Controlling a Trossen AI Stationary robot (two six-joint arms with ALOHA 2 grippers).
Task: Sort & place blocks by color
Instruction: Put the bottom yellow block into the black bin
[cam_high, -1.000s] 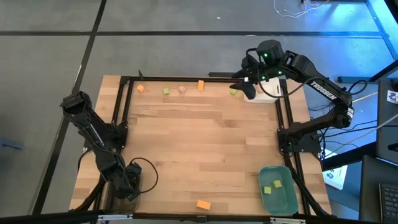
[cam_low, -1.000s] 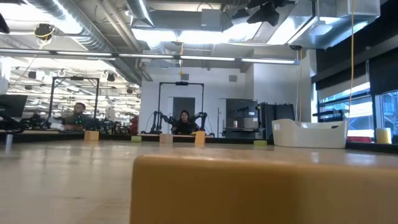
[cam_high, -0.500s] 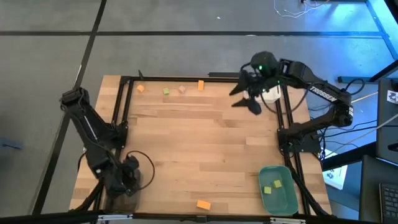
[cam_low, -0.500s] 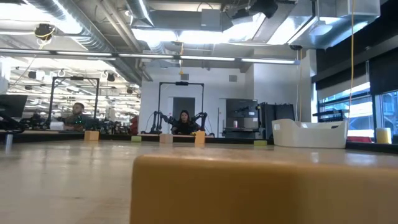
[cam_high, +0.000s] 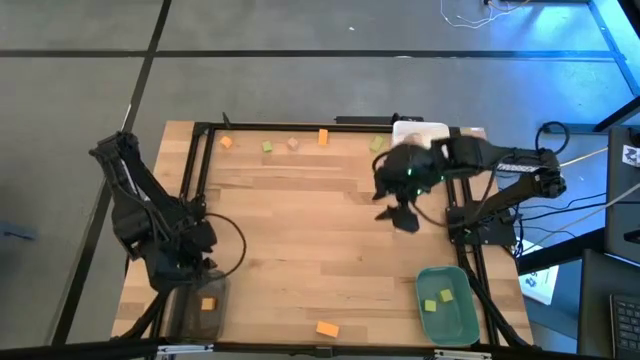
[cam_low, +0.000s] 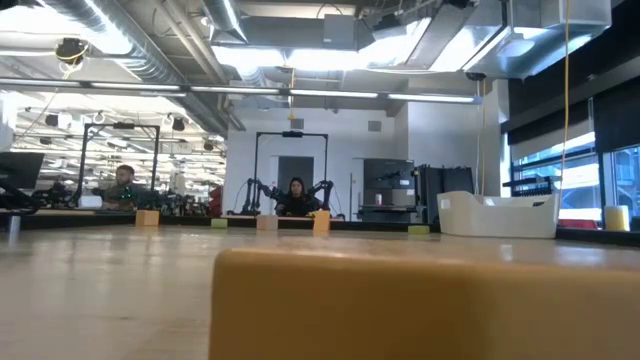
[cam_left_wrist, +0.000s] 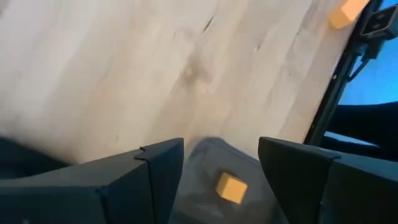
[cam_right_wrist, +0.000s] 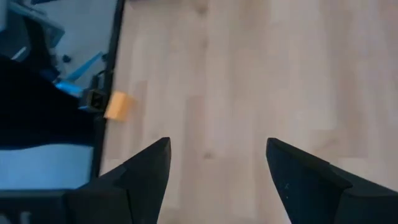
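The table (cam_high: 320, 240) is pale wood planks inside a black frame, standing on a grey floor. In the low view the room behind shows bright ceiling lights, ducts, another pair of dark arms on a frame and two seated people far off.

Along the far edge lie five blocks: an orange block (cam_high: 226, 142), a green block (cam_high: 267, 147), a tan block (cam_high: 293, 144), a taller orange block (cam_high: 323, 137) and another green block (cam_high: 378, 144). A white tray (cam_high: 420, 131) sits at the far right corner. A green tray (cam_high: 447, 303) at the near right holds two green blocks (cam_high: 438, 300). A flat orange block (cam_high: 326, 328) lies at the near edge.

The left gripper (cam_high: 190, 265) hangs at the near left, its arm folded back at the table's left edge. Its jaws are apart and empty. Just beyond them, in a grey tray (cam_high: 195, 308), lies one orange block (cam_left_wrist: 231, 187).

The right gripper (cam_high: 398, 212) reaches in from the right, above bare wood right of centre, its arm stretched high across the frame. Its jaws are wide apart, holding nothing. Well off to one side of them, an orange block (cam_right_wrist: 117, 105) lies by the frame.
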